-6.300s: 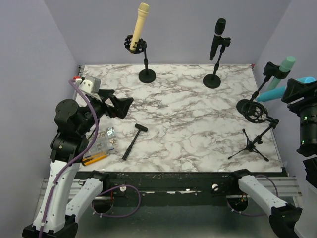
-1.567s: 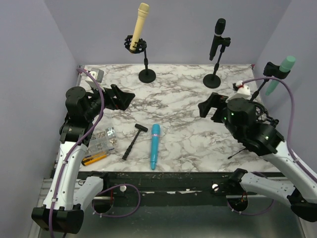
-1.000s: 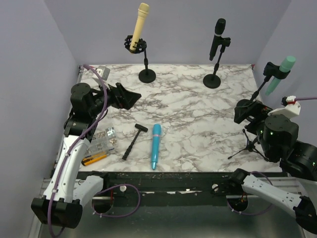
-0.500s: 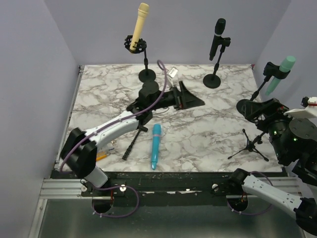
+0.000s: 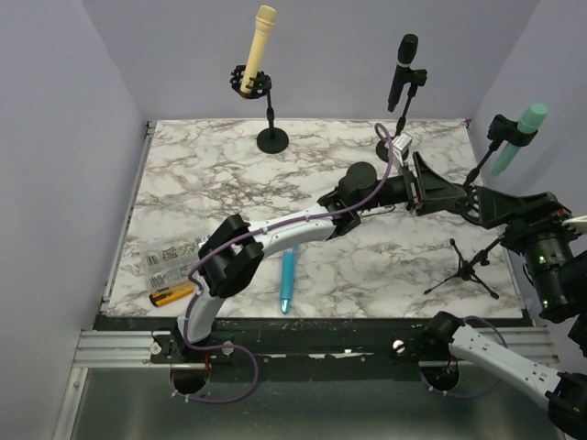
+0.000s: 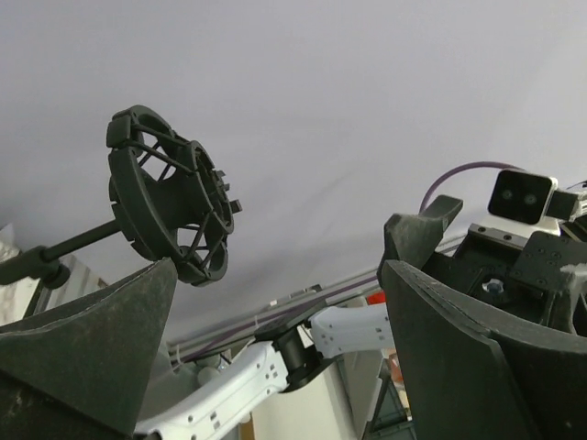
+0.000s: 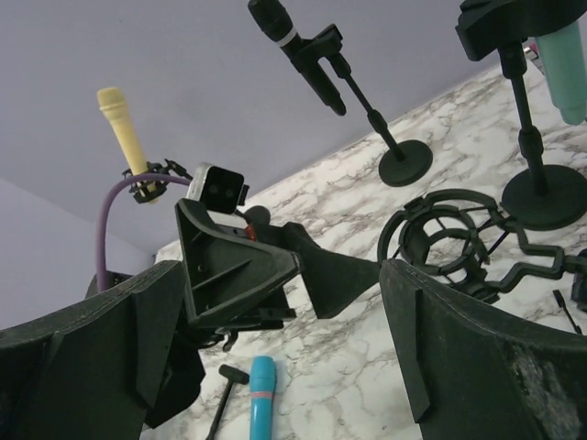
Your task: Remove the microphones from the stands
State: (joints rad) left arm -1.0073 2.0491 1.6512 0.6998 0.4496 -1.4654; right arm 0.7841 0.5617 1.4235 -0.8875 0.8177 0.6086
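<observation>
A blue microphone (image 5: 288,280) lies flat on the marble table, near the front; it also shows in the right wrist view (image 7: 261,403). A cream microphone (image 5: 260,41), a black microphone (image 5: 402,69) and a mint microphone (image 5: 519,133) each sit in a stand. My left gripper (image 5: 448,194) reaches far across to the right, open and empty, just short of the empty black shock mount (image 6: 170,206). My right gripper (image 5: 493,206) is open and empty at the right edge and faces the left gripper (image 7: 248,266) and the shock mount (image 7: 449,243).
A small tripod stand (image 5: 466,268) stands at the front right. A black hammer (image 7: 225,390) lies beside the blue microphone. An orange box cutter (image 5: 172,293) and a clear bag of small parts (image 5: 170,261) lie at the front left. Purple walls close in the table.
My left arm has swung from the table's left side right across to the empty shock mount. My right arm has pulled back to the right edge. The blue microphone has gone from my right gripper to the table.
</observation>
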